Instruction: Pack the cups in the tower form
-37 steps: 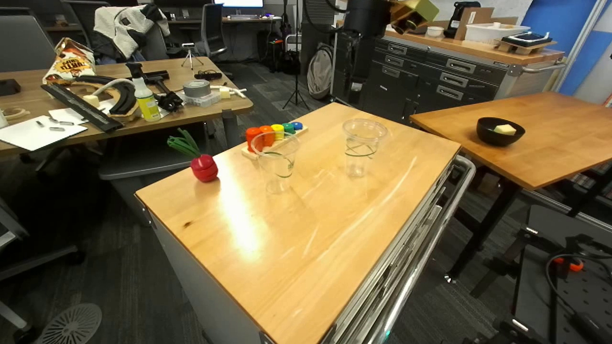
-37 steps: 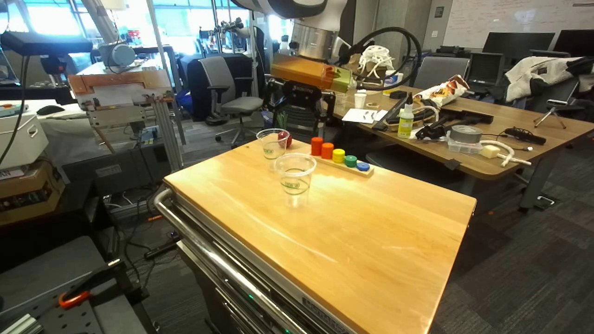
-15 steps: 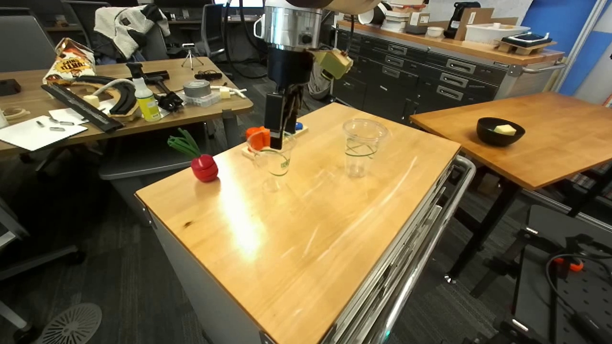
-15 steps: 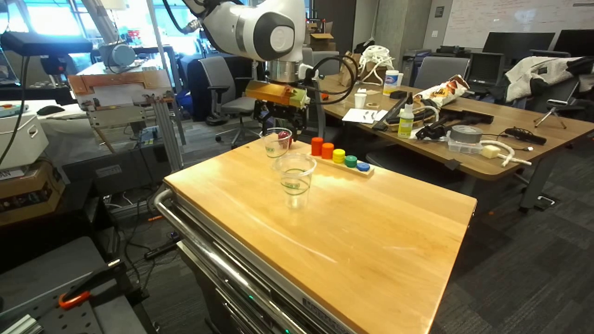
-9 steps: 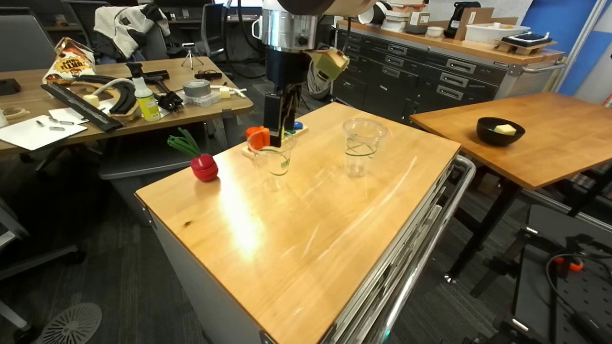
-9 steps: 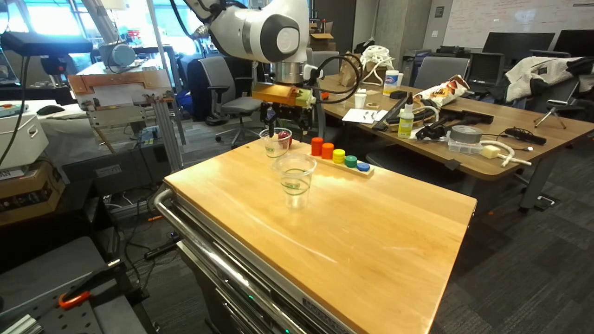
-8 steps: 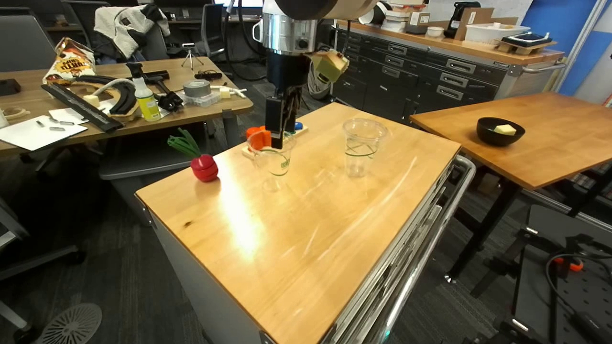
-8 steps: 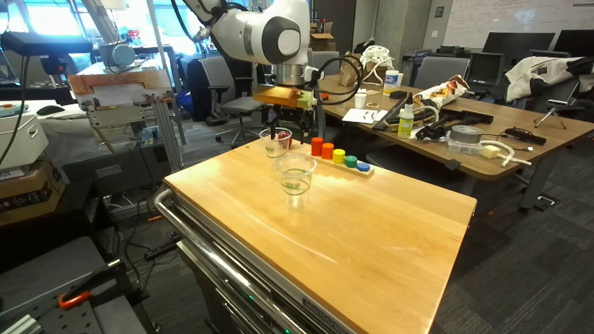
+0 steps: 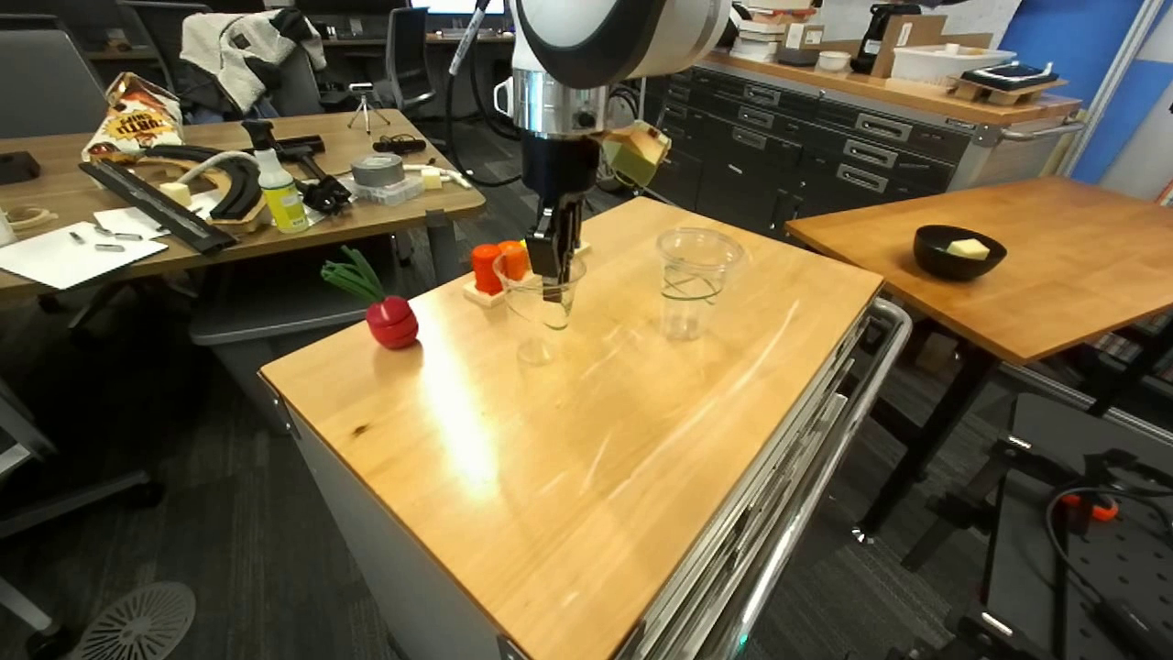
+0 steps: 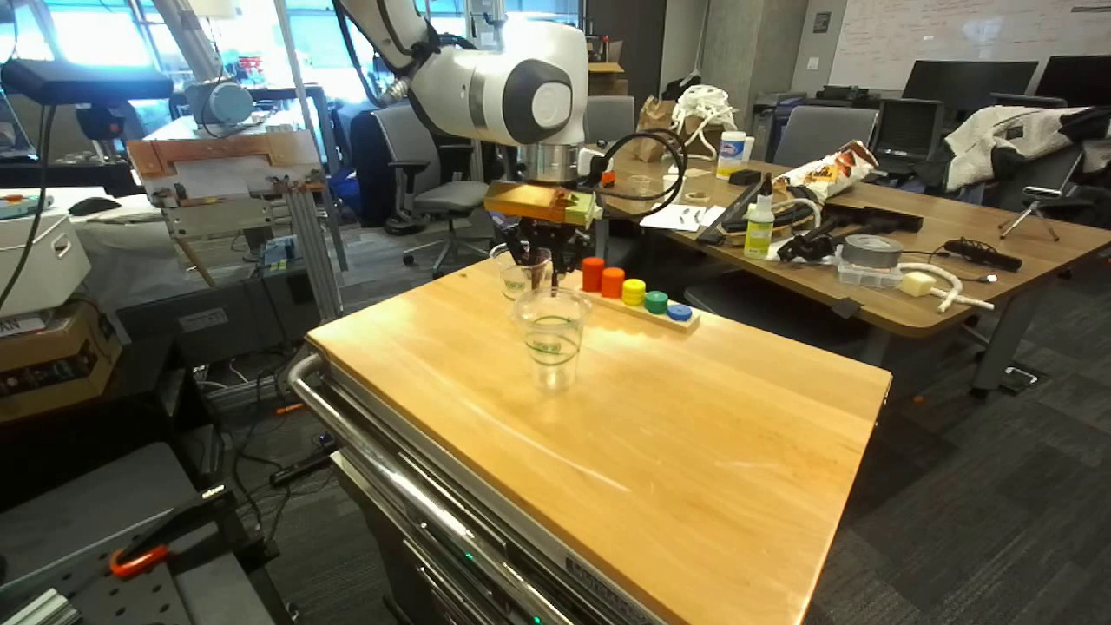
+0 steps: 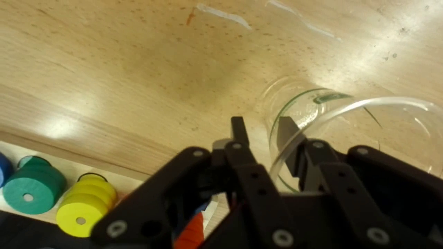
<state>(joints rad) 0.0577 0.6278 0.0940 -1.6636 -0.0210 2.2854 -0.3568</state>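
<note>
Two clear cups stand on the wooden cart top. In both exterior views my gripper (image 9: 553, 291) (image 10: 545, 271) is lowered at the rim of one cup (image 9: 520, 316) (image 10: 512, 282), beside the coloured peg toy. The wrist view shows this cup (image 11: 322, 103) with its rim running between my fingers. One finger (image 11: 287, 131) is inside the cup and one finger (image 11: 238, 129) is outside. A gap still shows between the outer finger and the cup wall, so the jaws are part-way open. The second cup (image 9: 687, 284) (image 10: 553, 347) stands upright and apart from the gripper.
A peg toy with coloured discs (image 10: 634, 291) lies close beside the gripper; its yellow discs (image 11: 84, 207) show in the wrist view. A red toy radish (image 9: 392, 323) stands near the cart's edge. A metal rail (image 9: 825, 495) runs along one side. A black bowl (image 9: 953, 261) sits on another table.
The arm has come down to the cup beside the peg toy. Over the last half second my jaws have drawn closer together, and that cup has shifted slightly towards the second cup.
</note>
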